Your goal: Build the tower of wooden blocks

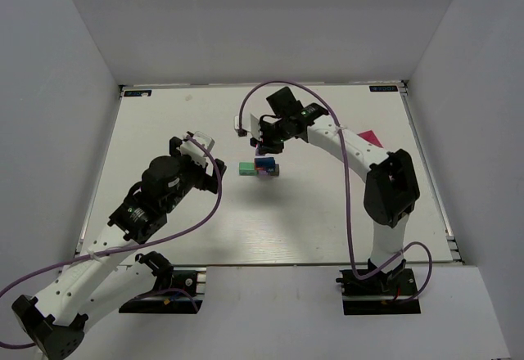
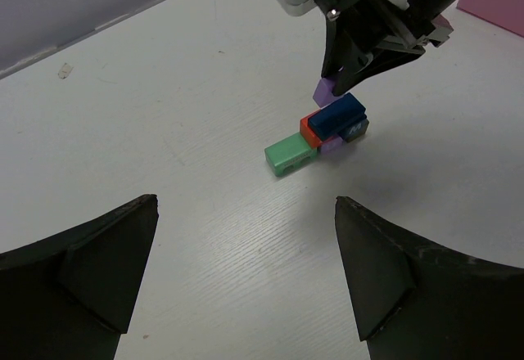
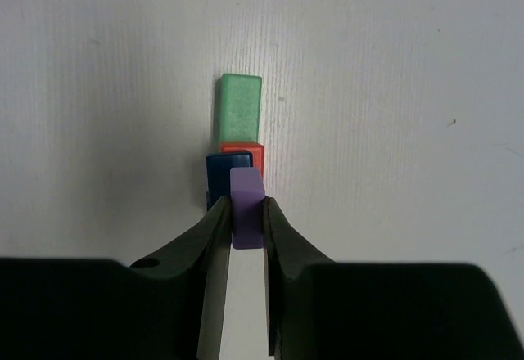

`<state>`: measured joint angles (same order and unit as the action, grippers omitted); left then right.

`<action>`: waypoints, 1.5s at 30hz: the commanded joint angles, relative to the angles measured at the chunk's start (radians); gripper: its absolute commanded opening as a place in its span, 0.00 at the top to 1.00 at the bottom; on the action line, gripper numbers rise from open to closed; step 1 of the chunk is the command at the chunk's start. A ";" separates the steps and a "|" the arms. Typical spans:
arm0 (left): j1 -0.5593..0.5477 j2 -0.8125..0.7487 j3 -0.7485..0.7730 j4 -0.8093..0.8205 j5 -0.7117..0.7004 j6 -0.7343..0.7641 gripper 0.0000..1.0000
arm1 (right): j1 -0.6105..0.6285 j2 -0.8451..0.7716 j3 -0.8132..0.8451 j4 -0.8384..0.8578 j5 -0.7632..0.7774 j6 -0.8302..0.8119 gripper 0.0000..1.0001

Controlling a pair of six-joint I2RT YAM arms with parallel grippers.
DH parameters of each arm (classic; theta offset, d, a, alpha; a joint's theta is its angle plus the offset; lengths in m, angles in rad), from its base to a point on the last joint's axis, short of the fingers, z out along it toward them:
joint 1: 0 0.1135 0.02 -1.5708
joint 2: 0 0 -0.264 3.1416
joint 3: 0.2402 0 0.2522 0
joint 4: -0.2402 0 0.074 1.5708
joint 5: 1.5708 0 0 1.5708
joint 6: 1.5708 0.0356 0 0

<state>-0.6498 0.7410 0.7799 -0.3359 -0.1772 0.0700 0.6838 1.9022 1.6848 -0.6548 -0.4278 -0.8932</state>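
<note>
My right gripper (image 3: pixel 246 211), clamped on the purple block (image 3: pixel 246 190) just above the tower (image 3: pixel 239 123), needed, I judged, squaring over the blue block (image 3: pixel 218 172) before a gentle release

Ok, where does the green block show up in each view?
Top external: green block mid-table, at the left end of the small cluster.
Left wrist: just right of centre, at the cluster's near-left end.
Right wrist: upper centre, at the far end of the row.
Shared landmark: the blue block close by.
</note>
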 commanded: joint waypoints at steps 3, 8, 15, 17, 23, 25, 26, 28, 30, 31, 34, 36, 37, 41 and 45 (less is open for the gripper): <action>0.003 -0.015 -0.001 0.011 -0.005 -0.007 0.01 | 0.020 0.035 0.065 -0.065 0.101 0.000 1.00; 0.003 -0.015 -0.001 0.011 0.004 -0.007 0.01 | 0.019 0.066 0.104 -0.106 0.115 -0.012 1.00; 0.003 -0.015 -0.001 0.011 0.004 -0.007 0.01 | 0.020 0.100 0.128 -0.135 0.139 -0.015 1.00; 0.003 -0.015 -0.001 0.011 0.004 -0.007 0.01 | 0.020 0.104 0.130 -0.138 0.139 -0.015 1.00; 0.003 -0.015 -0.001 0.011 0.004 -0.007 0.01 | 0.023 0.109 0.130 -0.141 0.141 -0.015 1.00; 0.003 -0.015 -0.001 0.011 0.004 -0.007 0.01 | 0.025 0.115 0.130 -0.146 0.141 -0.012 1.00; 0.003 -0.015 -0.001 0.011 0.004 -0.007 0.01 | 0.023 0.115 0.133 -0.146 0.141 -0.010 1.00; 0.003 -0.015 -0.001 0.011 0.004 -0.007 0.01 | 0.025 0.116 0.130 -0.146 0.136 -0.010 1.00; 0.003 -0.015 -0.001 0.011 0.004 -0.007 0.01 | 0.023 0.118 0.133 -0.147 0.135 -0.007 1.00; 0.003 -0.015 -0.001 0.011 0.004 -0.007 0.01 | 0.028 0.118 0.134 -0.151 0.130 -0.007 1.00; 0.003 -0.015 -0.001 0.011 0.013 -0.007 0.01 | 0.026 0.120 0.136 -0.151 0.126 -0.003 1.00; 0.003 -0.015 -0.001 0.011 0.013 -0.007 0.01 | 0.026 0.120 0.139 -0.147 0.120 0.000 1.00; 0.003 -0.015 -0.001 0.011 0.013 -0.007 0.01 | 0.026 0.120 0.141 -0.149 0.118 0.002 1.00; 0.003 -0.015 -0.001 0.011 0.013 -0.007 0.01 | 0.026 0.124 0.138 -0.147 0.116 0.004 1.00; 0.012 -0.015 -0.001 0.011 0.013 -0.007 0.01 | 0.026 0.129 0.139 -0.144 0.113 0.002 1.00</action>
<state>-0.6487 0.7403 0.7795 -0.3355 -0.1749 0.0700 0.7029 2.0171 1.7805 -0.7887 -0.2932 -0.8970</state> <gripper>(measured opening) 0.987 0.238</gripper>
